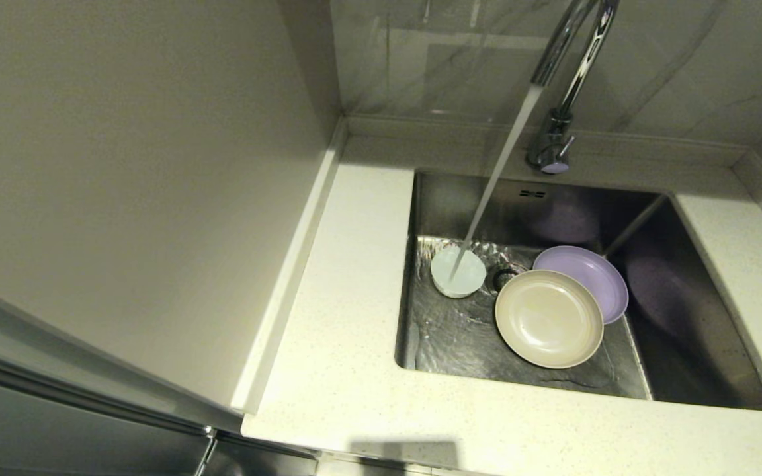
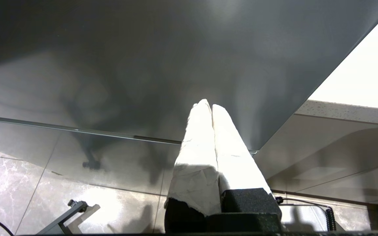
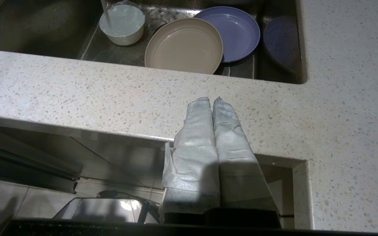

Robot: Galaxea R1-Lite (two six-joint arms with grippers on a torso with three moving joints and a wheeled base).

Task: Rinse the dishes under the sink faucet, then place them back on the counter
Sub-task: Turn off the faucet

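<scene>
All three dishes lie in the steel sink [image 1: 685,317]. Water streams from the chrome faucet [image 1: 569,73] into the small white bowl [image 1: 458,272] [image 3: 122,24], which is full. The beige plate [image 1: 548,318] [image 3: 184,46] leans over the lilac plate [image 1: 589,276] [image 3: 238,34] beside the drain. Neither gripper shows in the head view. My right gripper [image 3: 212,99] is shut and empty, hovering over the front edge of the speckled counter [image 3: 77,91], short of the sink. My left gripper [image 2: 208,104] is shut and empty, down beside a grey cabinet panel.
A tall beige wall panel [image 1: 123,165] stands left of the counter [image 1: 348,297]. Grey marbled tile [image 1: 672,59] backs the sink behind a raised rim. Bare counter strips run left, right and in front of the basin. A dark cabinet front [image 2: 143,65] fills the left wrist view.
</scene>
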